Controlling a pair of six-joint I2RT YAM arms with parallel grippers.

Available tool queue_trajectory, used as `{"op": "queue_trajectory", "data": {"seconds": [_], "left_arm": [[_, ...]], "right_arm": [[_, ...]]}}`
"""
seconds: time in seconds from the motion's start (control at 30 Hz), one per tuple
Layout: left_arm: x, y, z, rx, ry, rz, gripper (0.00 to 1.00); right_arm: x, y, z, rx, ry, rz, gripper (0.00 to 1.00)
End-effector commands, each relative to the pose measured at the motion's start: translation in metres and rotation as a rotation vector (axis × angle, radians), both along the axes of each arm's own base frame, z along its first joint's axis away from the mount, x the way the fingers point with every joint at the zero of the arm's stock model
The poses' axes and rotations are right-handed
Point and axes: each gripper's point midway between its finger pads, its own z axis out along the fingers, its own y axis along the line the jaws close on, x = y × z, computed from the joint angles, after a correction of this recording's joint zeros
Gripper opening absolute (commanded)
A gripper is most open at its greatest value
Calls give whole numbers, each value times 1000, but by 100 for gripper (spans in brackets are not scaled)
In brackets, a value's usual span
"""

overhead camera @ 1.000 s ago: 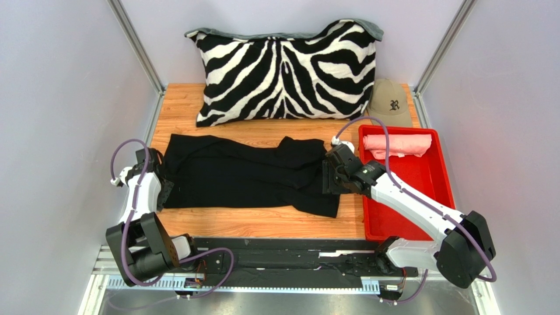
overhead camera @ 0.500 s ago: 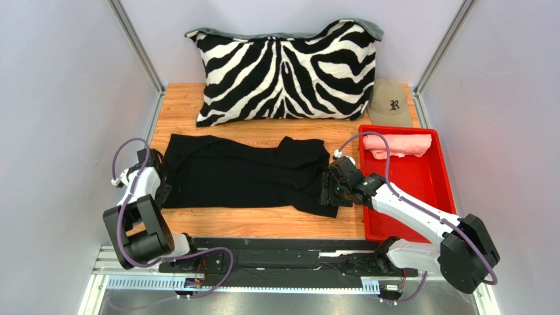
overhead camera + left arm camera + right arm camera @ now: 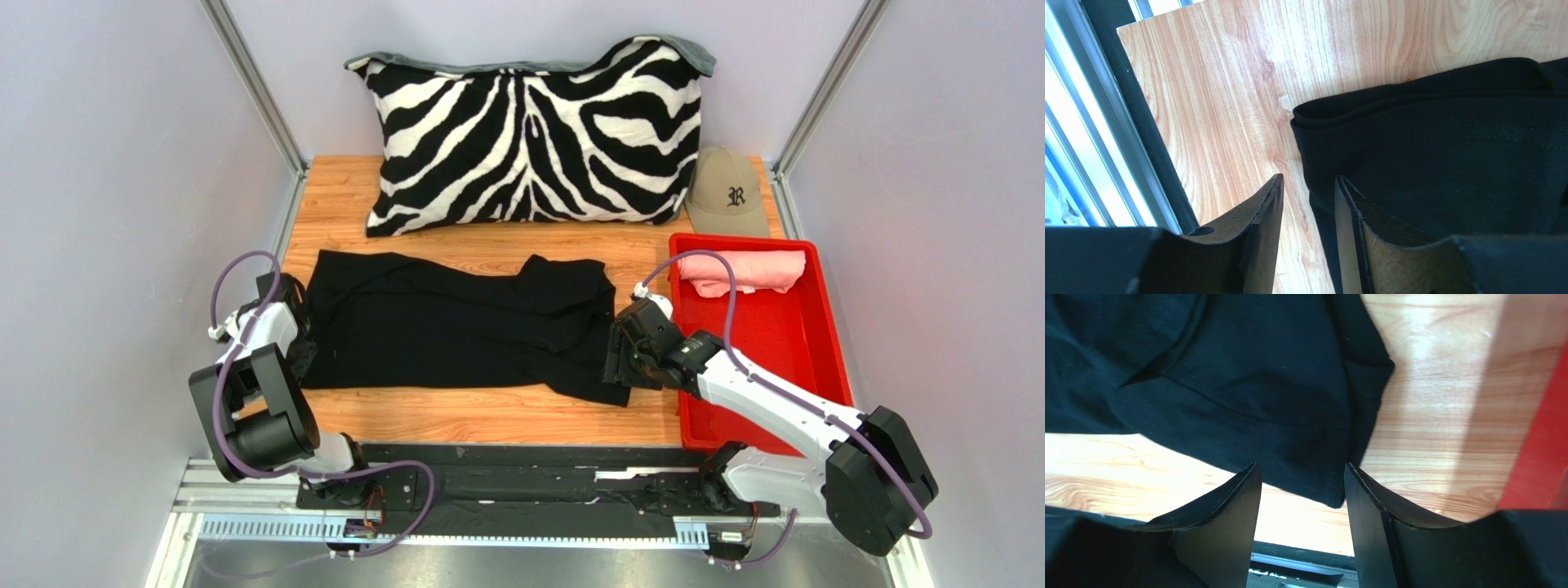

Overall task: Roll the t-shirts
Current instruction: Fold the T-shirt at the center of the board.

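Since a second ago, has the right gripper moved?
Yes. The right gripper drew back toward its base, farther down the tray's left wall from the far corner.

Left arm [image 3: 252, 392]: folded tight at far left, elbow raised above base, forearm reaching forward. Left hand [image 3: 1308, 179]: pointed down, fingers parted by a narrow gap. Right arm [image 3: 773, 398]: stretched low, angled inward and forward from base. Right hand [image 3: 1301, 467]: pointed down, fingers set modestly apart, nothing clamped.
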Motion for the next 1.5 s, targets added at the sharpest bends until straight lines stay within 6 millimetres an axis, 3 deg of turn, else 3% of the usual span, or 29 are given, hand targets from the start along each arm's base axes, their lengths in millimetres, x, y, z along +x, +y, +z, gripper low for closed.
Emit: {"op": "queue_trajectory", "data": {"seconds": [0.0, 0.23, 0.33, 0.37, 0.47, 0.5, 0.67, 1.1, 1.33, 1.47], "left_arm": [[10, 11, 10, 38, -20, -1, 40], [11, 11, 7, 32, -10, -11, 28], [13, 12, 8, 36, -14, -18, 19], [14, 13, 10, 38, -17, -20, 15], [17, 15, 12, 45, -19, -33, 8], [17, 15, 12, 46, -16, -36, 1], [18, 19, 16, 63, -16, -39, 0], [18, 25, 23, 95, -5, -45, 0], [21, 28, 27, 110, -5, -52, 0], [21, 28, 26, 111, 0, -54, 0]], "right_arm": [[2, -9, -5, -18, -16, -56, 55], [5, -7, -10, -12, -13, -70, 48], [8, -7, -9, -20, -19, -72, 35], [11, -7, -6, -22, -29, -73, 22], [17, -9, 0, -37, -44, -72, 10], [21, -8, 5, -48, -58, -58, 8], [32, -23, 19, -149, -95, -54, 1], [60, -45, 39, -336, -153, -70, 0], [70, -59, 29, -423, -138, -93, 1], [77, -48, 23, -399, -130, -58, 5]]}}
